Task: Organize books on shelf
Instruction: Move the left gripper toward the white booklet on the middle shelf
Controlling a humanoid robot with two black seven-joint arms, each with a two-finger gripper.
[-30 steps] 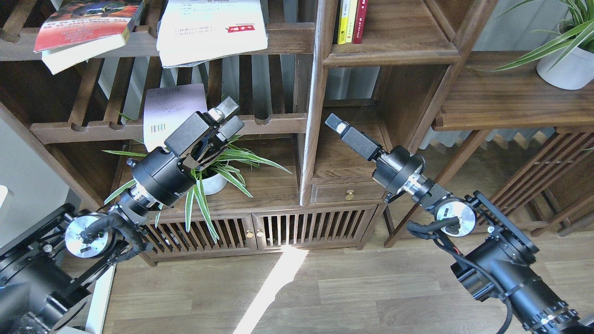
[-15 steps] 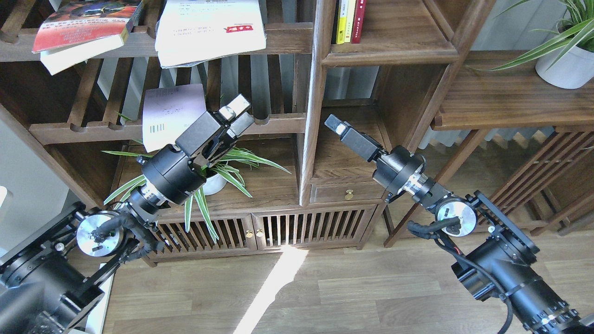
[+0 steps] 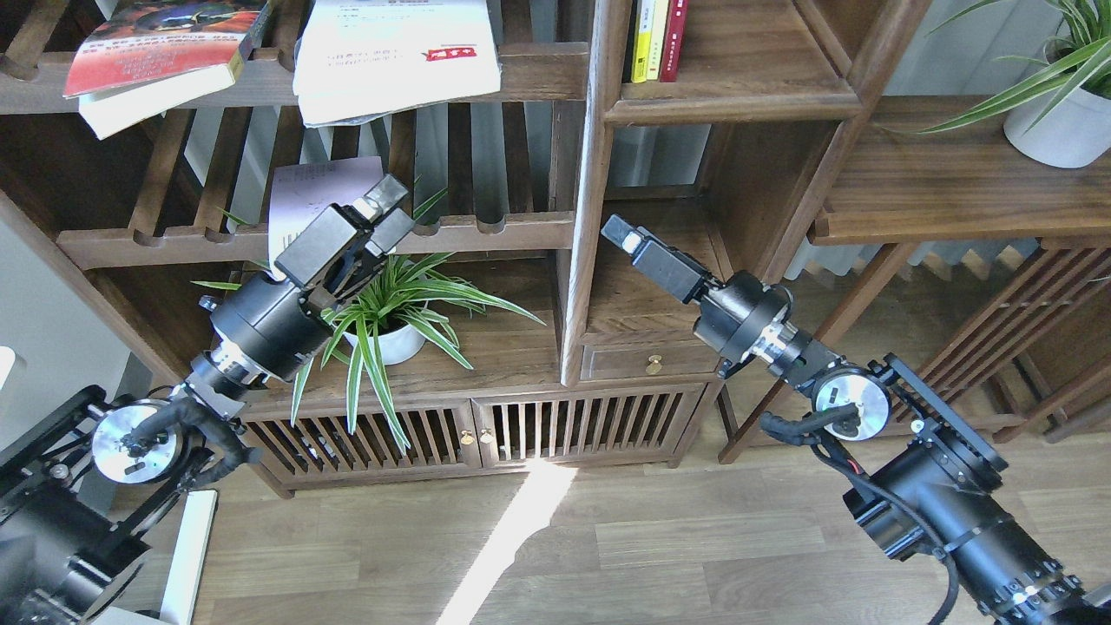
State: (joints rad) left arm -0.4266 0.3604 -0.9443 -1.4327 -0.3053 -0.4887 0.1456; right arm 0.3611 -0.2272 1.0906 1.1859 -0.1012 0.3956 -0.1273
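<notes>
Head view: pale booklet (image 3: 304, 204) leans on slats; left fingers (image 3: 378, 208) wide open, right fingers (image 3: 618, 233) indistinct.

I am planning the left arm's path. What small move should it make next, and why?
Probably ease the left gripper left to the pale booklet. Its fingers are wide open and hold nothing, right beside the booklet, which leans on the slatted rack.
</notes>
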